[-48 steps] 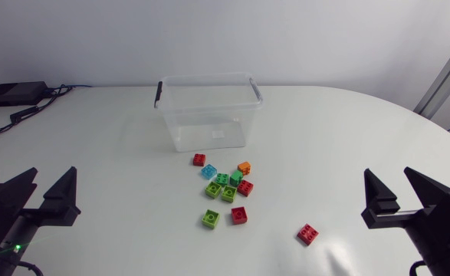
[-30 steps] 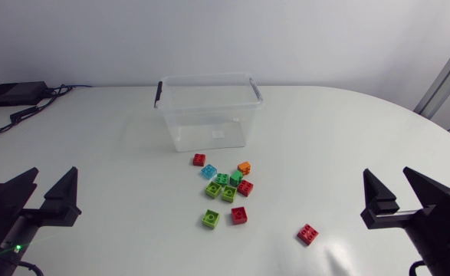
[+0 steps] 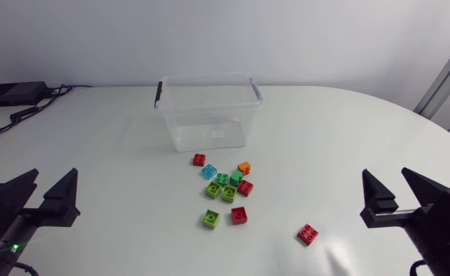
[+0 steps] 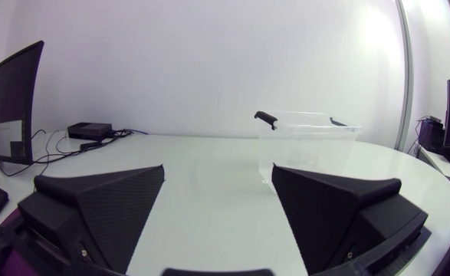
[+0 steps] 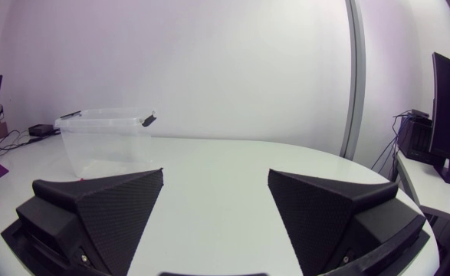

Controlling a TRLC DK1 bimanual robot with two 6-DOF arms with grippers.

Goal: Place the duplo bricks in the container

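Left claw [image 3: 53, 173] and right claw [image 3: 385, 173] both gape wide, gripping nothing. The duplo bricks [image 3: 226, 188] lie clustered on the bench [image 3: 117, 153] between them, well apart from both. One red brick [image 3: 308, 234] sits near the right claw. The container [image 3: 208, 115] stands ahead, beyond the cluster, near the bench's far edge. Its small label is unreadable.

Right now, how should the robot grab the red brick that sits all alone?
Come from above and pinch two opposite flat sides of the lone red brick. It lies studs up, slightly turned, nothing touching it; the right gripper, nearest, would probably twist to match.
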